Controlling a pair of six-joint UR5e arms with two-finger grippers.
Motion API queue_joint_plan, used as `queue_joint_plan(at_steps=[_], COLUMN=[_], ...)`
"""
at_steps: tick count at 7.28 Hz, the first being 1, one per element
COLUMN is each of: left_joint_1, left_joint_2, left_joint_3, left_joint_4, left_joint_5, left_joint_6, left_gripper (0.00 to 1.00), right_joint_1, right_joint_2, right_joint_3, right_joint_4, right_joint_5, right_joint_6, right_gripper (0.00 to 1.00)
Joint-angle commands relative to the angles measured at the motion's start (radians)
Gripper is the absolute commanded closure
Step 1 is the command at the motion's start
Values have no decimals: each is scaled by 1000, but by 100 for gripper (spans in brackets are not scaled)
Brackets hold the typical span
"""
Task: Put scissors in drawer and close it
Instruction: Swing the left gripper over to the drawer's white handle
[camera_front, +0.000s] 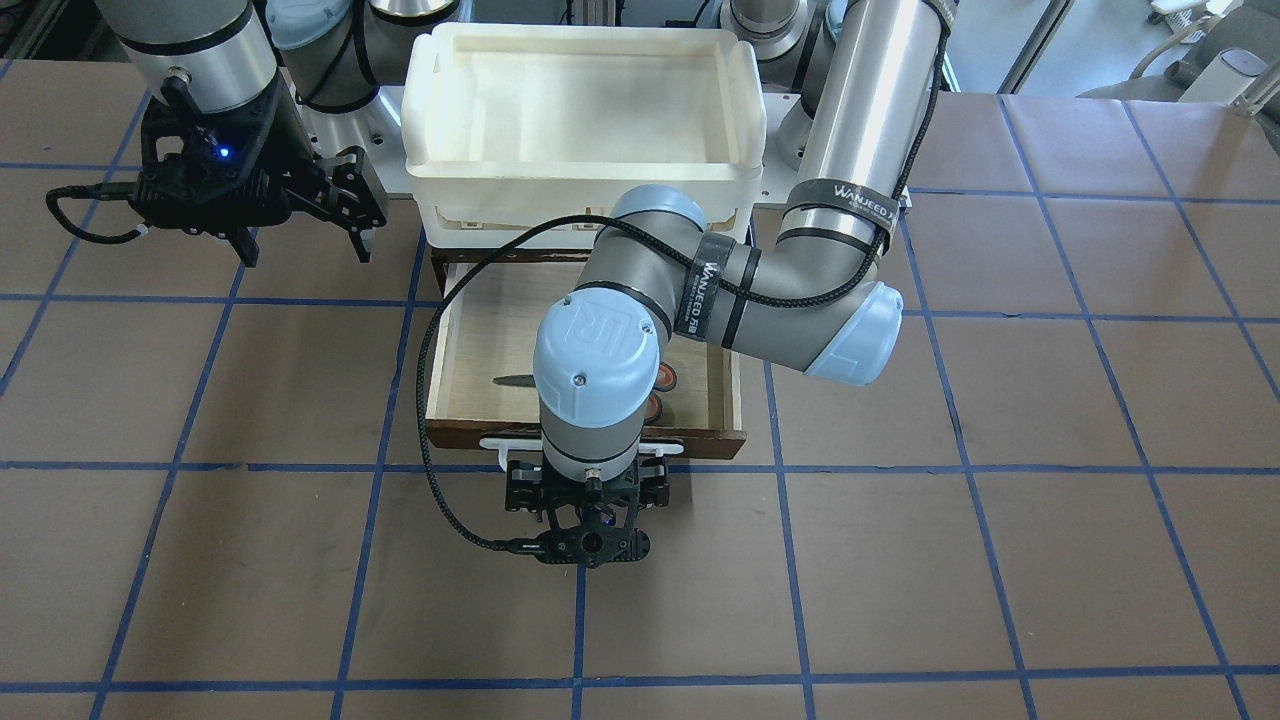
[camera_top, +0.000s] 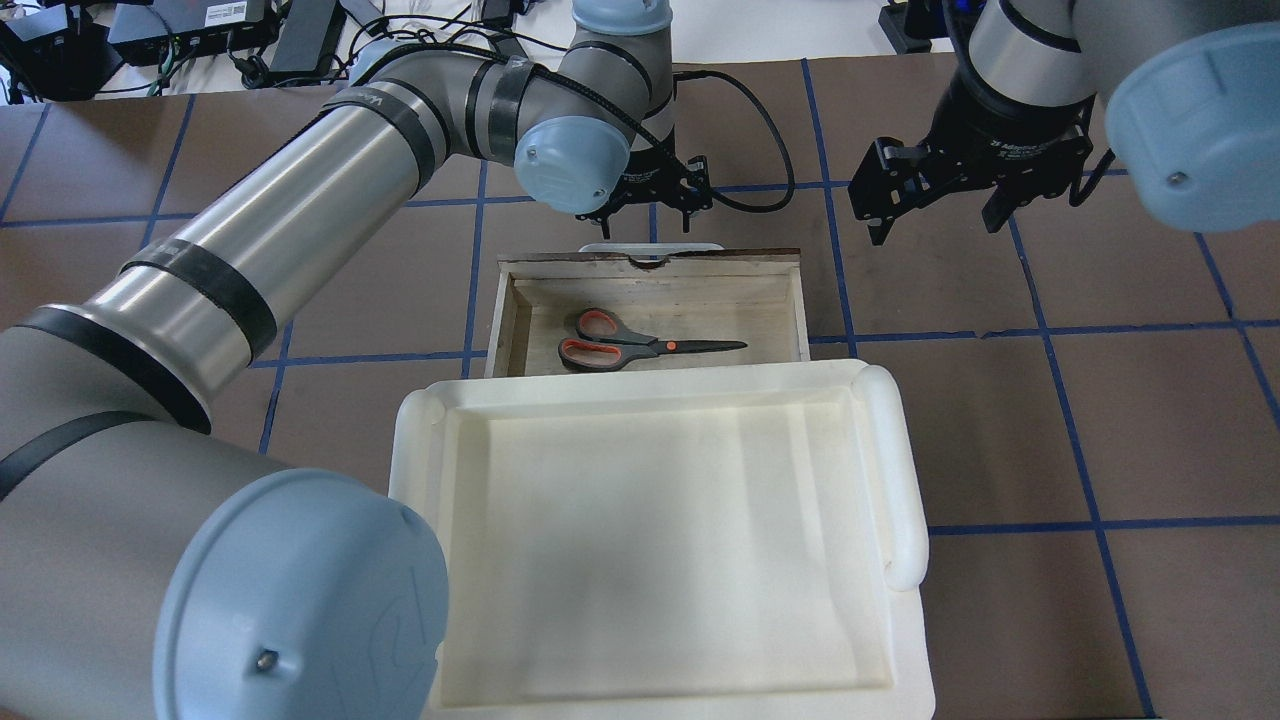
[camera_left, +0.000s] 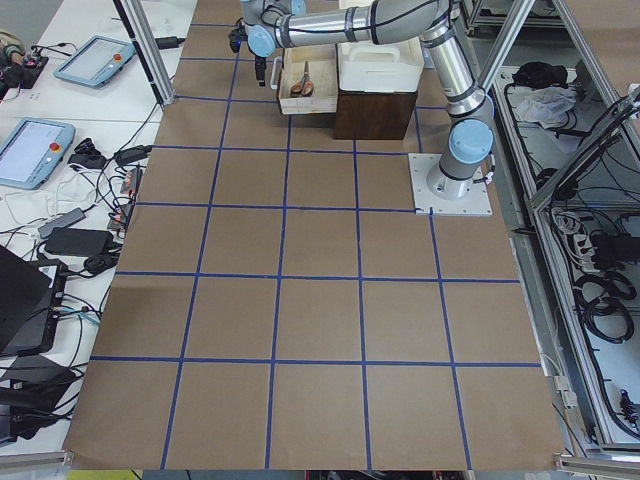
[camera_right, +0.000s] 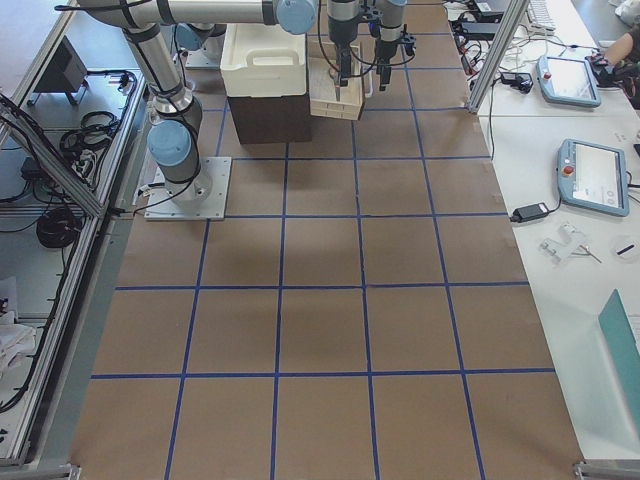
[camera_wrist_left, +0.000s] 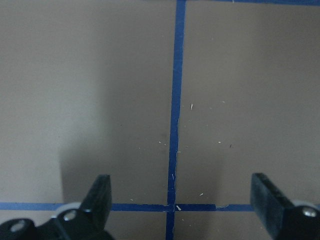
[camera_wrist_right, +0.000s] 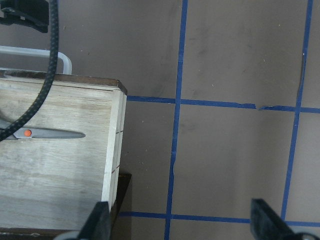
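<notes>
Left fingers (camera_wrist_left: 102, 197) spread before the open drawer (camera_top: 520, 300) holding scissors (camera_top: 640, 345).

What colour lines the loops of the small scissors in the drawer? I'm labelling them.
Orange-red, inside grey handles of the scissors; clearest in the overhead exterior view.

Small grey-handled scissors (camera_top: 640, 346) with orange-red loop linings lie flat and closed inside the pulled-out shallow plywood drawer (camera_top: 790, 300), dark blades pointing toward its right wall.
</notes>
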Motion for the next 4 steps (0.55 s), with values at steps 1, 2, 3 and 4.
queue_joint_plan(at_steps=[1,2,3,4], left_joint_1=[-3,-3,-3,-1], left_joint_2=[-37,-50,-62,-83], left_joint_3=[13,14,24,36], left_joint_4=[0,0,1,-5], left_joint_5=[1,3,3,4], left_joint_6=[16,39,45,47], left_gripper=[0,0,0,0], right_joint_1=[2,0,2,2], right_joint_2=[0,0,0,2], right_joint_3=[0,0,2,3], right_joint_4=[4,4,6,4], right_joint_5=[-3,-5,-9,-5], right_joint_6=[0,0,1,1], right_gripper=[0,0,0,0])
